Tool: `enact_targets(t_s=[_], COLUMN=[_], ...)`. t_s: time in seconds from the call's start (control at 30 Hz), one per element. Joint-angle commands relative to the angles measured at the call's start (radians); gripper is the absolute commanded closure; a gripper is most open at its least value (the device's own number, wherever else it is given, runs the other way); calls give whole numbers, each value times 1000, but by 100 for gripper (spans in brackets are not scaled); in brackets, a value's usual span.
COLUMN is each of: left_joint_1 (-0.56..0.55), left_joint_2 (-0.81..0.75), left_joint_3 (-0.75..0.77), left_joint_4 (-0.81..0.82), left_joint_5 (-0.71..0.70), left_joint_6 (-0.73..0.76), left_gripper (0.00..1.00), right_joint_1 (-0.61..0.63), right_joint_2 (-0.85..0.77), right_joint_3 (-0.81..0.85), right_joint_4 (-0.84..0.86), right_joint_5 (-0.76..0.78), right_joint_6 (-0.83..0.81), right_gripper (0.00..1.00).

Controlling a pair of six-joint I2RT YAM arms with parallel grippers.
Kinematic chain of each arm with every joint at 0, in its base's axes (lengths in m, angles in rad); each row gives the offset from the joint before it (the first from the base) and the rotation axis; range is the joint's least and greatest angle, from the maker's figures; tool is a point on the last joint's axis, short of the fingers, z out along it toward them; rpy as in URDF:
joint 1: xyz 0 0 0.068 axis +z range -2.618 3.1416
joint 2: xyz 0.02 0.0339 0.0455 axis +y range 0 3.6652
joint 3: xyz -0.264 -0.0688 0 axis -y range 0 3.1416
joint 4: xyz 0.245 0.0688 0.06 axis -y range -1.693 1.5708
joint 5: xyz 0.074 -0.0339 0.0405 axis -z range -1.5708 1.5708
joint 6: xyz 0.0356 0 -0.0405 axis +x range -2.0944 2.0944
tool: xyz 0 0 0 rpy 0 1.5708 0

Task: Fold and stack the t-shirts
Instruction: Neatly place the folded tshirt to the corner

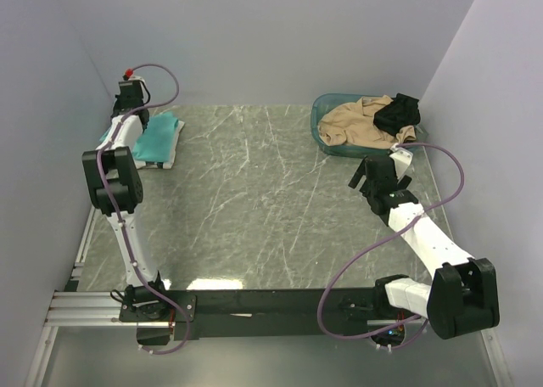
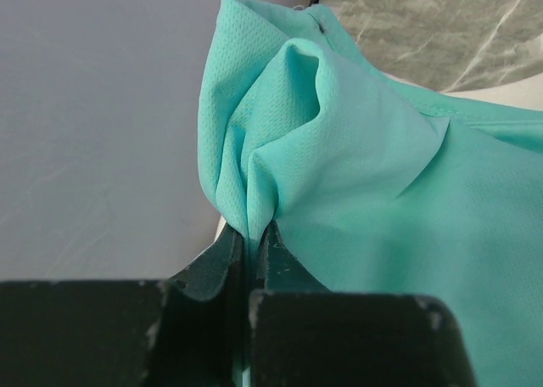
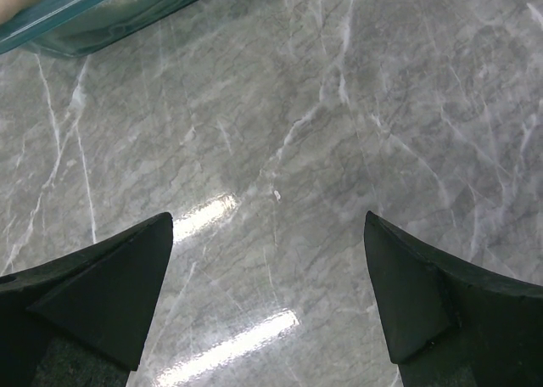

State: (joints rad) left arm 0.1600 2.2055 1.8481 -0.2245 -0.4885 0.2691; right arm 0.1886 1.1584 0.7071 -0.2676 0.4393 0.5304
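Found the left gripper [image 2: 252, 234] pinched tight on a ridge of the teal t-shirt [image 2: 365, 166], with nothing but cloth between the black fingers. Noted a fine dimpled mesh knit, matte, gathered above the grip into a soft rounded peak with deep creases running down to the pinch. Located that shirt at the far left corner of the table [image 1: 271, 200], close to the left wall [image 1: 51, 81], lying as a flat, roughly rectangular pad (partly hidden behind the arm in the top view). Saw a narrow strip of white cloth [image 2: 509, 97] at the teal's near and right edges, beneath it; could not make out any print.

Found the right gripper [image 3: 267, 221] spread wide and holding nothing, poised on dull black wedge-shaped fingers above bare tabletop at the right side. Recorded the tabletop as grey-green stone pattern with pale veins, glossy enough to throw back bright streaks of light. Noted a translucent blue-green plastic bin [image 1: 327, 107] with rounded corners at the far right, just beyond that gripper, holding a crumpled tan garment [image 1: 352, 124] and a smaller black garment [image 1: 399, 113] bunched toward its right rim.
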Motion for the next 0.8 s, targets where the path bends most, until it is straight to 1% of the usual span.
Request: enact_targets(t_s=[0.0,0.13,0.37,0.77], left_joint_1=[3,18,29,42], left_joint_2=[14,8,13,25], left_joint_3=[19,-6,-12,-33], left_joint_4=[69,88,82,108], left_joint_5=[-15,-39,-18,-77], left_joint_6=[4,-1,-18,-16], left_gripper=[99,99,99,99], right_joint_1=[-8,-8,-8,-8], right_joint_2=[-28,-42,-34,-48], right_joint_3=[32,23,26,17], right_joint_4=[7,10,8,11], right_joint_5=[44,58,56,67], right_joint_6=[5,6,3,3], right_gripper=[1,1,1,1])
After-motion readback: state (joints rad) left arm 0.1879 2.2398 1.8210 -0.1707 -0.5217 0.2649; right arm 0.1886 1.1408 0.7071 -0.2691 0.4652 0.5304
